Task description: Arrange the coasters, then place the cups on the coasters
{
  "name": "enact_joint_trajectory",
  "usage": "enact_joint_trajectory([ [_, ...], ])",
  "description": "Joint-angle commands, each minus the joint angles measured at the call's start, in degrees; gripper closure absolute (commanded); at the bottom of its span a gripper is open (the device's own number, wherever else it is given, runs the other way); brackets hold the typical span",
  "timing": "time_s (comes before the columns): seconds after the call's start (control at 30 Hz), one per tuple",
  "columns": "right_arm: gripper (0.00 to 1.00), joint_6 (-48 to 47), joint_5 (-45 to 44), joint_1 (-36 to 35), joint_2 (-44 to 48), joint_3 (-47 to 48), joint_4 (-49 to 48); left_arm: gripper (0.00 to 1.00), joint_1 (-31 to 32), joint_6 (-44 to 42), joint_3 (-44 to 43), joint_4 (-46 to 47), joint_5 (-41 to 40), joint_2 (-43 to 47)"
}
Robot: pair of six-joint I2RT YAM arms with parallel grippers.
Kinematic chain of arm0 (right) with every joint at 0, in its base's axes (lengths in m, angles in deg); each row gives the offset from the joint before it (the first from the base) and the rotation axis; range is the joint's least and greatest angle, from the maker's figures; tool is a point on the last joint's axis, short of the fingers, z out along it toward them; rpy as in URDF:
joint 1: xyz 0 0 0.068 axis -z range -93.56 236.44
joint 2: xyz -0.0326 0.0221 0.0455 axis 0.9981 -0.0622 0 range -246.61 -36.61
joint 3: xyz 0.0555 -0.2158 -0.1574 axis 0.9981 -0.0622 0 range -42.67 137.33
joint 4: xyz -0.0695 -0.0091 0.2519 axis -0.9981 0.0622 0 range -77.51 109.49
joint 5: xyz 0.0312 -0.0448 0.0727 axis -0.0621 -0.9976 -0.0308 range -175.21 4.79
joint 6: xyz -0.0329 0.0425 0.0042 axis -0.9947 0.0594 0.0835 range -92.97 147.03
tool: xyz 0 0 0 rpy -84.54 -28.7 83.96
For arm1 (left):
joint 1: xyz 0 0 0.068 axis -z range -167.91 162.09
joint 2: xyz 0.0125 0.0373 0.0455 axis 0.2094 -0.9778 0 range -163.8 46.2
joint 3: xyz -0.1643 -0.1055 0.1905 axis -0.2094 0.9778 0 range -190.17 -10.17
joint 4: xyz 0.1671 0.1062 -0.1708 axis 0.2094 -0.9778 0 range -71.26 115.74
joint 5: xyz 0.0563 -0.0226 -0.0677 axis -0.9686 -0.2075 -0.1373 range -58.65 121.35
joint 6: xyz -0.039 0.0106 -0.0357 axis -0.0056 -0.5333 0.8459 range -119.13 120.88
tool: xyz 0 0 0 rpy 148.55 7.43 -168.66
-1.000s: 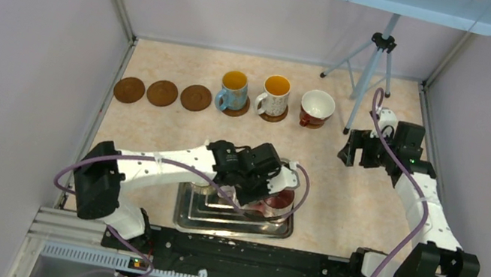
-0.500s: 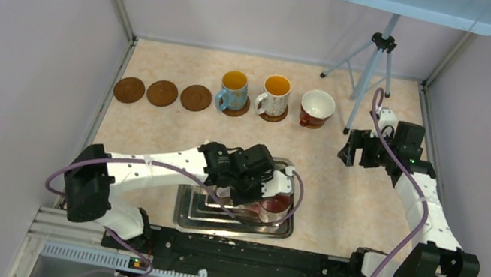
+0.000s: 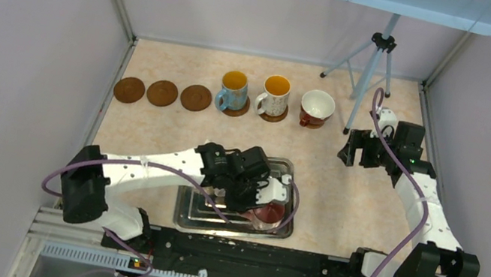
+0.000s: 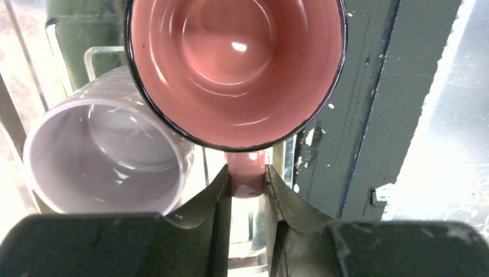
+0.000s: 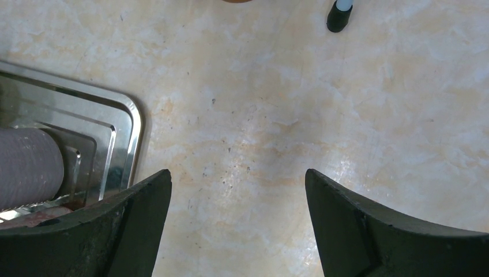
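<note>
Cup-placing step: your left end effector is clenched on the pink cup handle at the near tray. Right end effector released, empty. Next, lift it clear and carry it to a bare coaster, far left.

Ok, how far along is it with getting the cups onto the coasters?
Done: three mugs stand on coasters in the far row, the blue-handled mug, the white mug with orange inside and the wide white-and-red mug. In hand: the left gripper is shut on the handle of the pink mug at the silver metal tray. Left: that mug, the pale lilac mug beside it, and three bare dark brown round coasters.
</note>
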Motion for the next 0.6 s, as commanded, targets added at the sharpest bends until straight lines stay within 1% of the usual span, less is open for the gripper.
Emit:
enact_joint_trajectory([
  [0.0,0.16,-0.84,0.61,0.49,1.40,0.14,-1.25,0.73,1.75,1.01,0.15,0.97,5.03,-1.63],
  [0.07,0.16,-0.86,0.53,0.49,1.39,0.16,-1.24,0.66,1.96,1.35,-0.09,1.46,4.89,-1.84],
  [0.17,0.16,-0.86,0.47,0.49,1.49,0.07,-1.32,0.63,2.25,2.60,0.61,2.69,4.04,-2.35],
  [0.33,0.16,-0.86,0.43,0.49,1.40,0.07,-1.34,0.61,3.14,4.08,2.87,5.45,3.32,-2.77],
  [0.57,0.16,-0.86,0.35,0.49,1.32,0.07,-1.38,0.60,3.38,5.12,3.17,8.87,0.48,-4.70],
])
